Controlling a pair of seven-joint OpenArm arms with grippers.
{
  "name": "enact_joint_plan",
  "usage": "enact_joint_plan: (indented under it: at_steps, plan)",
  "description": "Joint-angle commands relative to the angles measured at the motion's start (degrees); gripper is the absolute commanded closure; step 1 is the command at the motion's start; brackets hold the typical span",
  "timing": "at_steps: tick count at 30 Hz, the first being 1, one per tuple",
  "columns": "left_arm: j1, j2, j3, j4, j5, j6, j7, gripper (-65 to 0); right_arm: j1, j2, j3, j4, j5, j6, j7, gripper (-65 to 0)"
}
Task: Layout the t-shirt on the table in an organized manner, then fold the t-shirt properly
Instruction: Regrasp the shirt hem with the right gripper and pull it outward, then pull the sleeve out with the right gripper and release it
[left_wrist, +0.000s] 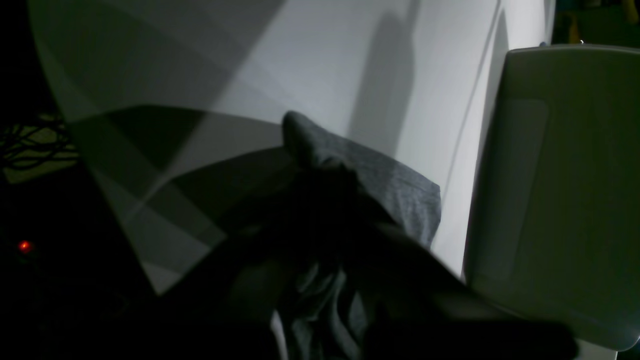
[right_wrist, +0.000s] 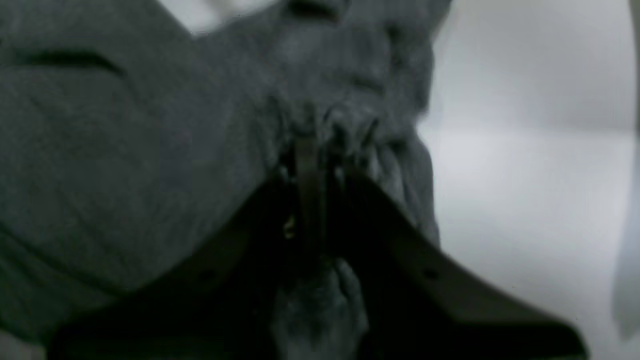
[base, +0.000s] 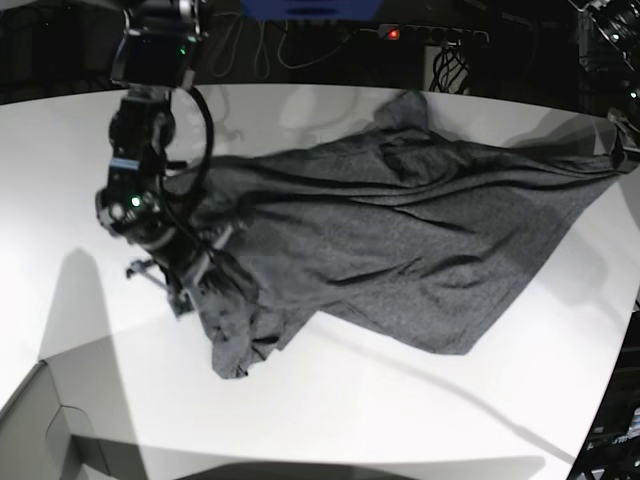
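T-shirt (base: 400, 230) stretched over table (base: 60, 150), both my hands clenched on cloth; layout step, next pull flat.

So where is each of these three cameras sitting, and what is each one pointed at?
Left wrist: rides the left arm, looking along its dark shut left gripper at a pinched bit of the t-shirt over the white table.
Right wrist: rides the right arm, close on the right gripper, jaws shut on bunched shirt.
Base: fixed high, looking down on the whole spread shirt and right arm.
All three share the shirt and table.
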Motion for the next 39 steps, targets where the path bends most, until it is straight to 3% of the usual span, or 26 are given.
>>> enact_joint_plan:
  at_steps: [1, 4, 9, 12, 17, 21, 25, 29, 34, 39]
  plan:
    - [-0.24, -1.18, -0.41, 0.84, -2.75, 1.63, 1.47, -0.1, 0.53, 0.73, -0.09, 1.36, 0.61, -0.17, 1.20, 0.0]
    - [-0.51, -1.18, -0.41, 0.84, -2.75, 1.63, 1.56, -0.1, -0.53, 3.37, -0.09, 2.51, 0.61, -0.17, -0.39, -1.5]
    - [-0.59, -1.18, -0.32, 0.84, -2.75, 1.63, 1.56, -0.1, -2.73, 6.71, 0.18, 6.20, 0.87, 0.01, -2.93, -19.1]
    - [-0.59, -1.18, -0.32, 0.84, -2.75, 1.63, 1.56, -0.1, -2.99, 6.88, 2.11, 9.28, 0.87, 0.01, -3.02, -25.9]
    - [-0.42, -1.18, -0.32, 0.84, -2.75, 1.63, 1.56, -0.1, -1.41, 4.60, 5.89, 12.88, 0.96, 0.01, -2.93, -27.7]
    - [-0.15, -1.10, -0.24, 0.84, -2.75, 1.63, 1.56, -0.1, 3.34, 2.75, -1.41, 10.86, 0.79, 0.01, -3.02, -27.7]
    - [-0.07, -1.10, -0.15, 0.84, -2.75, 1.63, 1.65, -0.1, 11.60, 0.29, -10.99, -2.68, 0.61, -0.17, -3.02, -27.8]
    - [-0.24, -1.10, -0.15, 0.84, -2.75, 1.63, 1.65, -0.1, 21.45, -2.96, -12.04, -22.90, 0.61, -0.35, 0.58, -27.8]
    - [-0.42, -1.10, -0.15, 1.02, -2.84, 1.63, 1.65, -0.1, 27.25, -2.96, -12.04, -40.04, 0.61, -8.52, 11.31, -27.8]
    - [-0.07, -1.10, -0.24, 1.02, -2.84, 1.63, 1.65, -0.1, 29.80, -0.85, -12.04, -49.80, 0.79, -13.97, 18.34, -27.8]
